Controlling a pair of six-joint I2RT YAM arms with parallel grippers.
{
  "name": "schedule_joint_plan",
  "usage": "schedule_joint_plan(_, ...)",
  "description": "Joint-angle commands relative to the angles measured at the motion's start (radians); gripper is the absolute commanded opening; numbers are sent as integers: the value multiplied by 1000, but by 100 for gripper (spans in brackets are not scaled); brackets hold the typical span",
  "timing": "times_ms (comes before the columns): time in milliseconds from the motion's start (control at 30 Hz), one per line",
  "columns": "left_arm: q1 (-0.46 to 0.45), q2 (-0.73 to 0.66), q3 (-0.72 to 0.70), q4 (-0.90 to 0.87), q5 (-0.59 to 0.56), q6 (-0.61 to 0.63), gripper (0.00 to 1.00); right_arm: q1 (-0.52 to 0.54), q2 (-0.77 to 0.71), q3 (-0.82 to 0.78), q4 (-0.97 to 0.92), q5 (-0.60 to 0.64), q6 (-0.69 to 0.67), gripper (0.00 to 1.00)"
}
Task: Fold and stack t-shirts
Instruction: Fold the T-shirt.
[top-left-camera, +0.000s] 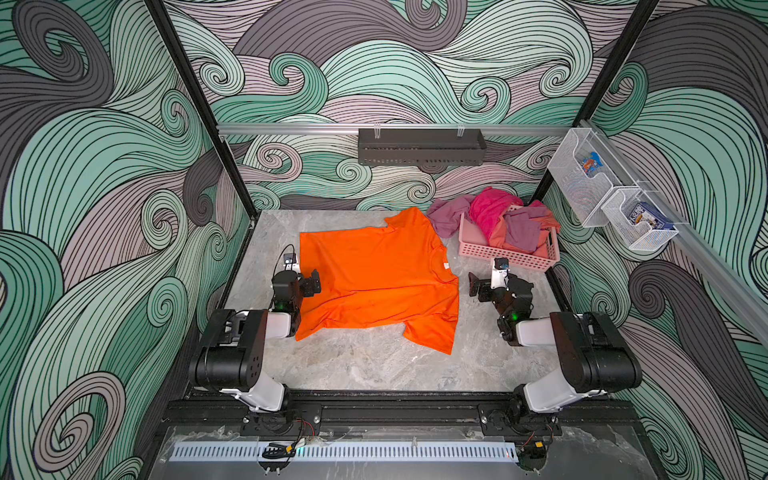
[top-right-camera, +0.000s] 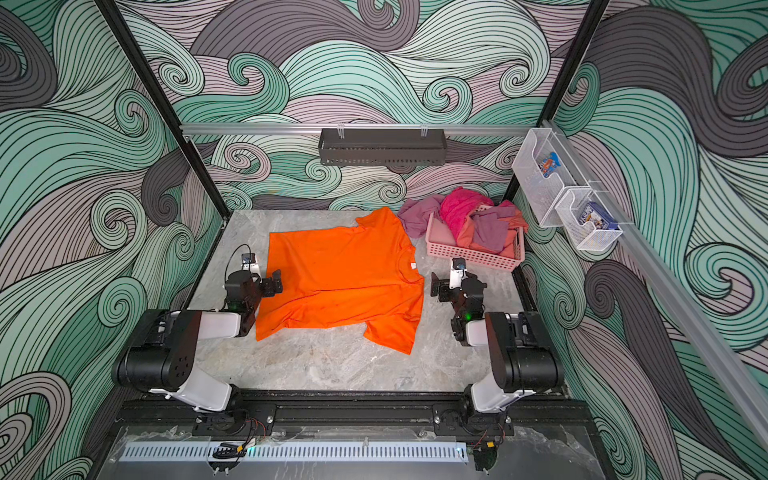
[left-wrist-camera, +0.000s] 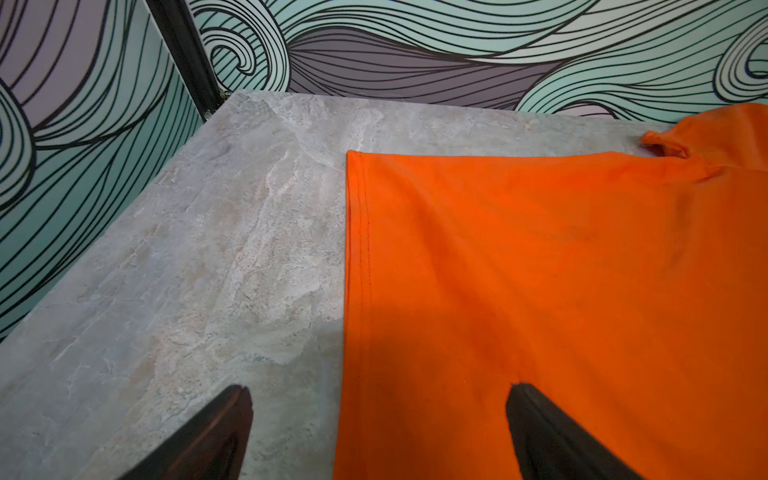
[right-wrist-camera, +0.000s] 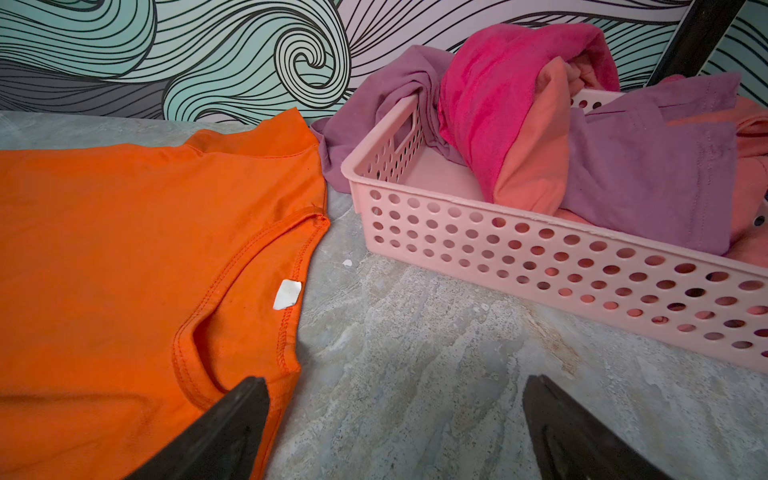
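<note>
Lying flat and unfolded on the gray stone-look desk (top-left-camera: 374, 365), the orange t-shirt (top-left-camera: 374, 274) has its hem toward the left arm. Its round neck, with a small white label (right-wrist-camera: 286, 294), points toward the right arm. The left claw (top-left-camera: 312, 283) hangs wide open at the hem edge, 1 finger over cloth and 1 over bare desk, holding nothing. The right claw (top-left-camera: 474, 285) is also wide open and empty, just beside the collar. Beyond it, a pink basket (top-left-camera: 509, 255) holds crumpled pink, purple and coral clothes (top-left-camera: 511, 224), some spilling over its rim.
</note>
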Motion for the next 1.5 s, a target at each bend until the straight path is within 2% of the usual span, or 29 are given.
schedule_joint_plan(0, -1, -22, 18, -32, 29, 16, 99, 0, -46, 35, -72, 59, 21, 99)
schedule_joint_plan(67, -2, -24, 42, -28, 11, 33, 99, 1, -118, 114, -281, 62, 18, 99)
schedule_joint_plan(167, -3, -76, 237, -407, -46, 16, 99, 3, -209, 337, -707, 95, 25, 99)
schedule_joint_plan(233, -4, -110, 355, -582, -17, 37, 89, 4, -243, 460, -896, 60, 64, 99)
schedule_joint_plan(300, -7, -128, 500, -806, 41, 41, 70, 18, -270, 576, -1082, -32, 105, 99)
schedule_joint_plan(433, -7, -92, 828, -1293, 78, -125, 55, 122, -328, 732, -1324, -159, 228, 99)
schedule_joint_plan(500, -8, -41, 988, -1540, 218, -223, 44, 171, -351, 774, -1380, -326, 398, 99)
schedule_joint_plan(567, -17, 0, 1050, -1669, 409, -326, 39, 226, -381, 749, -1359, -463, 592, 99)
schedule_joint_plan(600, -26, 7, 1037, -1680, 518, -390, 30, 281, -408, 719, -1311, -498, 673, 99)
schedule_joint_plan(667, -75, -22, 959, -1626, 621, -504, 26, 414, -455, 693, -1301, -445, 736, 99)
schedule_joint_plan(733, -170, -107, 877, -1550, 590, -565, 30, 525, -488, 697, -1329, -371, 752, 99)
schedule_joint_plan(833, -291, -249, 771, -1446, 561, -651, 50, 599, -531, 675, -1308, -333, 810, 99)
schedule_joint_plan(900, -334, -313, 719, -1396, 586, -683, 62, 621, -572, 695, -1340, -276, 787, 99)
schedule_joint_plan(933, -344, -335, 718, -1395, 577, -670, 77, 630, -596, 694, -1338, -259, 791, 99)
schedule_joint_plan(967, -350, -354, 729, -1408, 548, -656, 81, 634, -614, 687, -1335, -260, 807, 99)
schedule_joint_plan(1033, -353, -379, 731, -1378, 556, -649, 84, 636, -630, 667, -1310, -293, 837, 99)
schedule_joint_plan(1100, -360, -393, 691, -1278, 631, -666, 75, 642, -630, 669, -1256, -341, 823, 99)
schedule_joint_plan(1133, -365, -393, 686, -1253, 639, -668, 75, 647, -632, 673, -1244, -351, 813, 99)
schedule_joint_plan(1233, -375, -380, 690, -1226, 664, -669, 74, 648, -684, 658, -1233, -318, 796, 99)
schedule_joint_plan(1333, -372, -370, 634, -1127, 711, -731, 72, 627, -757, 617, -1234, -269, 800, 99)
schedule_joint_plan(1367, -370, -371, 597, -1049, 731, -756, 77, 602, -760, 621, -1237, -291, 789, 99)
schedule_joint_plan(1400, -369, -368, 569, -1001, 746, -781, 91, 564, -752, 639, -1256, -322, 776, 99)
schedule_joint_plan(1433, -369, -361, 563, -996, 743, -790, 98, 534, -741, 659, -1280, -340, 757, 99)
schedule_joint_plan(1467, -368, -351, 575, -1036, 715, -788, 98, 502, -726, 688, -1337, -342, 729, 99)
